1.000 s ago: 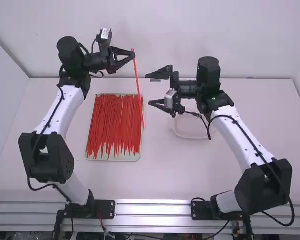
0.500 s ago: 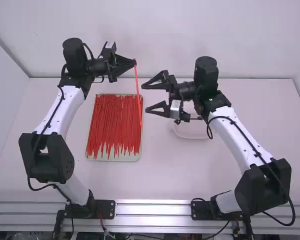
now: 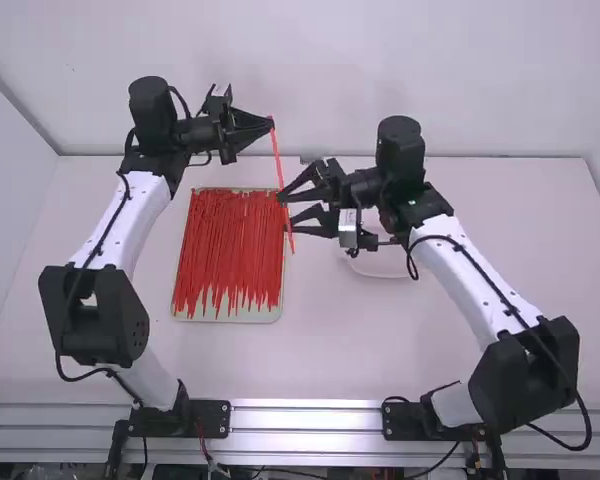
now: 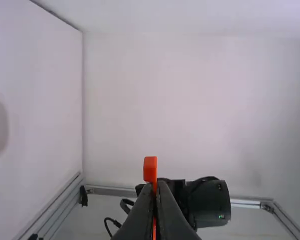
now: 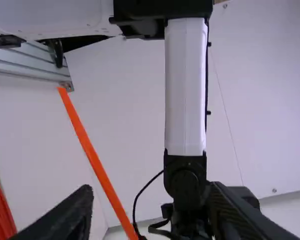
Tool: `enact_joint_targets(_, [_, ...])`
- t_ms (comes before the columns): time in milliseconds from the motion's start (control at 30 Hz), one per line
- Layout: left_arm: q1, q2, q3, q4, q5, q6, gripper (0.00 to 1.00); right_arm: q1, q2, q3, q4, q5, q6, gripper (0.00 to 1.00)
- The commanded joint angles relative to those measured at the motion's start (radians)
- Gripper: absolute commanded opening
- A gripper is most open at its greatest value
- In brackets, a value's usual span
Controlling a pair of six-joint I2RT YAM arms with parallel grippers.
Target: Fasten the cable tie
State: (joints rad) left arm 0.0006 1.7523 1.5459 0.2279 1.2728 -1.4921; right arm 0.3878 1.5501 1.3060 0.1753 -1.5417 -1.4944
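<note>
A single cable tie (image 3: 279, 180), a thin, straight orange-red strip with a small squared head at its upper end, hangs slightly tilted above the white surface (image 3: 380, 330). The left end effector (image 3: 268, 126) is clenched on it just below the head. Lower down, the strip passes between the spread, released fingers of the right end effector (image 3: 286, 208). Beside its lower end lies a tray (image 3: 225, 318) packed with matching red ties.

One orange-red cable tie (image 3: 277, 160), a plain red heap of ties (image 3: 230, 250) on a pale beige tray (image 3: 225, 318); plain white worktop (image 3: 380, 330); left arm (image 3: 115, 225) and right arm (image 3: 470, 275) white with black joints and black fingers (image 3: 305, 183)
</note>
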Motion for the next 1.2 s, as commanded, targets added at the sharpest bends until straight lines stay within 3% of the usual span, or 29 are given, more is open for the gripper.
enact_joint_targets(0, [-0.007, -0.017, 0.017, 0.008, -0.006, 0.023, 0.02, -0.002, 0.006, 0.022, 0.0, -0.015, 0.001, 0.4])
enact_joint_targets(100, [-0.006, -0.017, 0.017, 0.008, -0.006, 0.024, 0.02, -0.002, 0.006, 0.022, 0.001, -0.015, 0.002, 0.32])
enact_joint_targets(300, [-0.006, -0.017, 0.017, 0.008, -0.006, 0.05, 0.02, -0.002, 0.006, 0.022, 0.0, -0.015, 0.005, 0.3])
enact_joint_targets(600, [-0.006, -0.017, 0.017, 0.041, 0.024, 0.054, 0.02, -0.001, 0.006, 0.022, 0.003, -0.015, 0.002, 0.14])
enact_joint_targets(767, [0.004, -0.017, 0.017, 0.041, 0.021, 0.053, 0.02, -0.002, 0.006, 0.022, 0.001, -0.015, 0.001, 0.14])
enact_joint_targets(867, [0.005, -0.017, 0.017, 0.041, 0.021, 0.053, 0.02, -0.002, 0.006, 0.022, 0.001, -0.014, 0.002, 0.0])
enact_joint_targets(933, [0.006, -0.017, 0.017, 0.042, 0.021, 0.054, 0.02, -0.002, 0.006, 0.022, 0.001, -0.014, 0.011, 0.0])
enact_joint_targets(1067, [0.004, -0.017, 0.017, 0.042, 0.021, 0.141, 0.02, -0.002, 0.006, 0.022, 0.002, -0.005, 0.109, 0.0])
enact_joint_targets(1167, [0.005, -0.017, 0.017, 0.03, 0.023, 0.325, 0.02, -0.001, 0.006, 0.023, 0.013, -0.006, 0.313, 0.0])
